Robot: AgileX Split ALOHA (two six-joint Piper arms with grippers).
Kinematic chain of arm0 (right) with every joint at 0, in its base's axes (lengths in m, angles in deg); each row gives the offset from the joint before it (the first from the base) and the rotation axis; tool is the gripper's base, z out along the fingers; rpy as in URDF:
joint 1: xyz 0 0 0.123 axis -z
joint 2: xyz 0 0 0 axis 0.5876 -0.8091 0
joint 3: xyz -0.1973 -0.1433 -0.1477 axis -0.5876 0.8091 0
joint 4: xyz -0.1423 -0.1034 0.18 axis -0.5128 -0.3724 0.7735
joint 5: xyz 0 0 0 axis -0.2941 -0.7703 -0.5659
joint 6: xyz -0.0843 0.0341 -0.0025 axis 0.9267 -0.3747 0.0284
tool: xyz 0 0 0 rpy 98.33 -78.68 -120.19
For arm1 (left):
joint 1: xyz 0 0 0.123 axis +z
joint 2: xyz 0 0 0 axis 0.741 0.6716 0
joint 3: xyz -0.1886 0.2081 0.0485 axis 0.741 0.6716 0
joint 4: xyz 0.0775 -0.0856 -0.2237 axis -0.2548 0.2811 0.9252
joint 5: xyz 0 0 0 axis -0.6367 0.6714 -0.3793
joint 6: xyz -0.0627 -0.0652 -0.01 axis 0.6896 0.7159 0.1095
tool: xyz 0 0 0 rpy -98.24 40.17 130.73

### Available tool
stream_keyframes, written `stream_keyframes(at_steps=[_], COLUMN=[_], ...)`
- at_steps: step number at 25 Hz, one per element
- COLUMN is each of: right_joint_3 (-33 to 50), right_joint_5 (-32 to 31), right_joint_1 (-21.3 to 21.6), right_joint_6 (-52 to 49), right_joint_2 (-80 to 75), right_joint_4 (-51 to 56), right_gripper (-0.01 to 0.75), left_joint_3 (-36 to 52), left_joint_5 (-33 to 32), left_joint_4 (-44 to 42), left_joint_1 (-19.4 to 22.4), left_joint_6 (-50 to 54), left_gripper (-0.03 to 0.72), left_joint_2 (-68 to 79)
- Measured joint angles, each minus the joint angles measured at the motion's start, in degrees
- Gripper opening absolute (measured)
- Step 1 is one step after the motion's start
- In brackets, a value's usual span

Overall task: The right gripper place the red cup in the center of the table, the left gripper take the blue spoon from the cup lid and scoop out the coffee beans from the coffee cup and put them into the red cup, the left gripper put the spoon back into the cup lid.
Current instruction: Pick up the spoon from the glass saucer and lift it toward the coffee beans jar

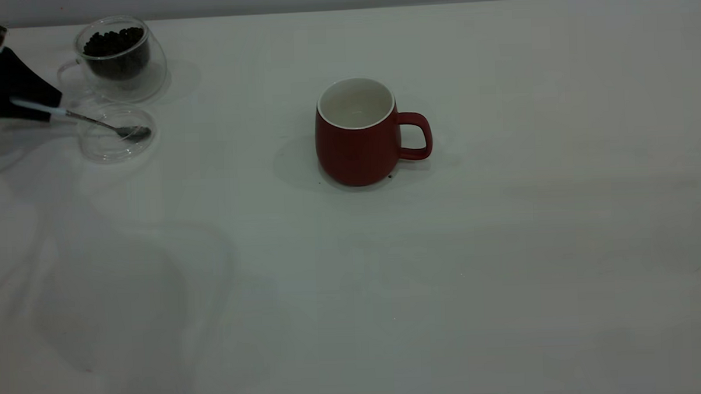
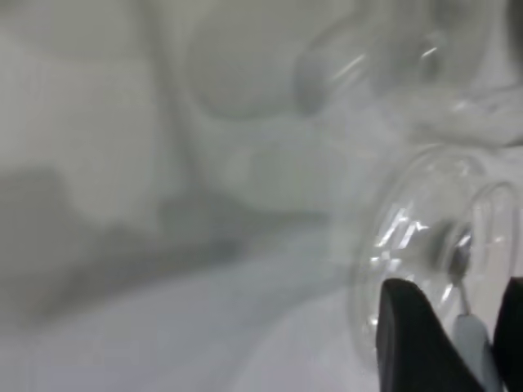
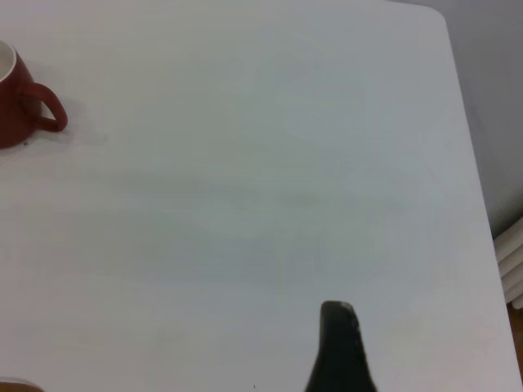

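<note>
Closing on the blue spoon [image 1: 85, 117] handle, left hand [image 1: 35, 106] over cup lid [image 1: 101, 148].

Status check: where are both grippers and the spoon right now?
Left gripper closing on blue spoon, bowl over cup lid. Red cup centered, empty. Right gripper withdrawn.

The left gripper [image 1: 35, 106] sits at the table's ten o'clock edge, fingers [image 2: 417, 339] closing on the blue spoon [image 1: 79, 116] handle. One right gripper fingertip [image 3: 339, 347] shows, over the table's three o'clock side.
</note>
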Motion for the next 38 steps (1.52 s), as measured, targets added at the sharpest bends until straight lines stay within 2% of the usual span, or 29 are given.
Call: stream_keyframes(at_steps=[5, 14, 19, 38], right_joint_3=[0.0, 0.0, 0.0, 0.0], right_joint_5=[0.0, 0.0, 0.0, 0.0], right_joint_1=[0.0, 0.0, 0.0, 0.0], right_joint_6=[0.0, 0.0, 0.0, 0.0], right_joint_2=[0.0, 0.0, 0.0, 0.0], right_joint_4=[0.0, 0.0, 0.0, 0.0], right_gripper=[0.590, 0.590, 0.590, 0.590], left_joint_3=[0.0, 0.0, 0.0, 0.1], left_joint_5=[0.0, 0.0, 0.0, 0.0], left_joint_4=[0.1, 0.4, 1.1, 1.2], left_joint_1=[0.0, 0.0, 0.0, -0.3], left_joint_6=[1.1, 2.8, 3.4, 11.6], left_gripper=[0.213, 0.185, 0.121, 0.119], left_joint_2=[-1.6, -1.7, -3.5, -6.9])
